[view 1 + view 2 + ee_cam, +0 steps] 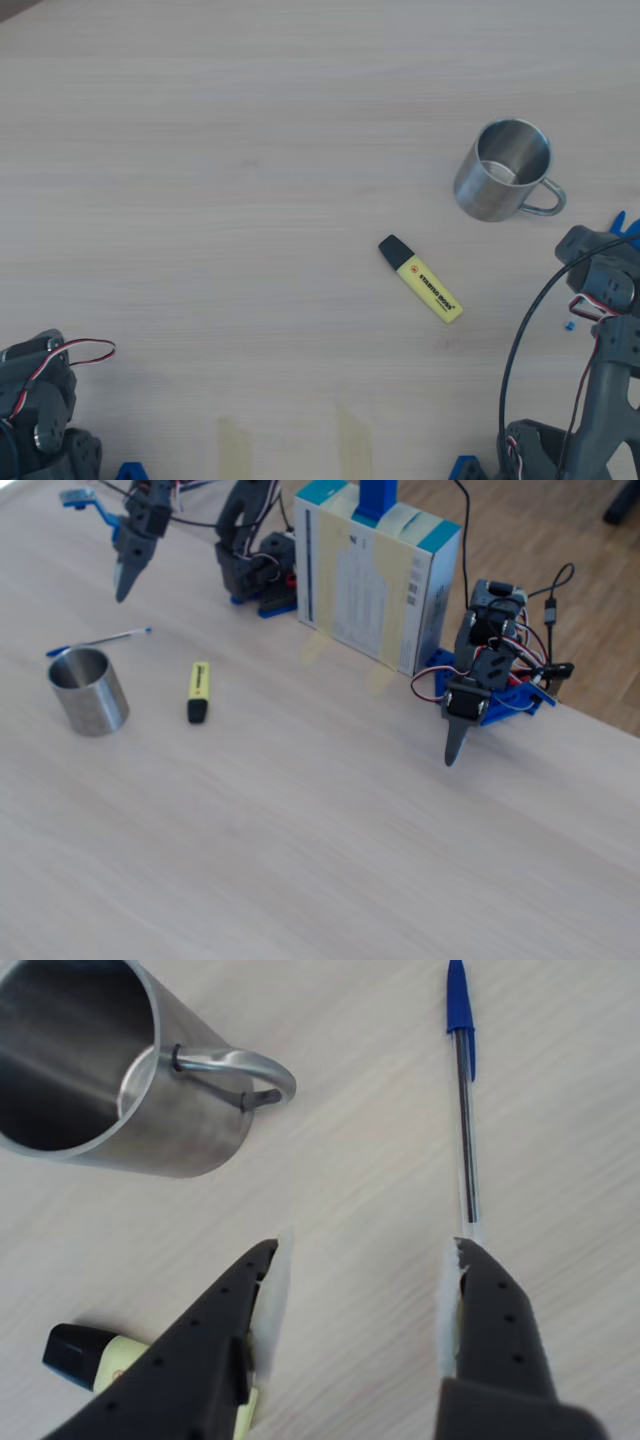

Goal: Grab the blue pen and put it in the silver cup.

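On the table lies the blue pen, flat and straight, with its blue cap pointing away from the gripper in the wrist view. The near end of the pen sits right by the gripper's right finger tip. It is not between the two fingers yet. The fingers are only partly open and hold nothing.

The silver cup stands up just beside the pen, with its handle turned toward the pen. A yellow highlighter with a black cap peeks out under the left finger. In the fixed view, the pen rests just behind the cup, and the highlighter lies off to the right.

To do this step well, I think the gripper should slide a bit to the right, so the pen is in the middle of the gap. Then it should go down low and squeeze gently. It should grab near the middle of the pen, so the pen does not tip. It must keep away from the highlighter and the cup handle.
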You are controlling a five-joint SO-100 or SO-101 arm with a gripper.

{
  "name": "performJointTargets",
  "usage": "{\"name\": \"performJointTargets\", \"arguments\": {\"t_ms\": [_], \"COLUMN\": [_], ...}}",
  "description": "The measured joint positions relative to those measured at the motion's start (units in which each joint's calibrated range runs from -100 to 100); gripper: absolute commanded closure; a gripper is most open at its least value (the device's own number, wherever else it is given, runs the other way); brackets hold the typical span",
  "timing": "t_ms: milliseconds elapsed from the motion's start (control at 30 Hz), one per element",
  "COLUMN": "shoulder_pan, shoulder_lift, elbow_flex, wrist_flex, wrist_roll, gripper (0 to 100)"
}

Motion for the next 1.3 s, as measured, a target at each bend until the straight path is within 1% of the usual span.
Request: {"name": "performJointTargets", "arguments": {"t_ms": [100, 200, 300, 500, 667, 933, 1300], "shoulder_pan": [0.4, 2.3, 3.3, 6.0, 8.1, 7.8, 6.2], "shoulder_lift": [1.6, 2.1, 2.2, 2.7, 8.2, 17.9, 25.9], "elbow_flex": [-2.0, -4.1, -4.6, -4.6, -7.8, -13.2, -19.1], "wrist_flex": [-0.4, -0.3, -0.3, -0.4, -0.4, -0.4, -0.4], "wrist_roll": [1.4, 2.5, 3.7, 4.1, 4.4, 4.4, 4.4], "gripper": [76, 72, 72, 72, 72, 72, 73]}}
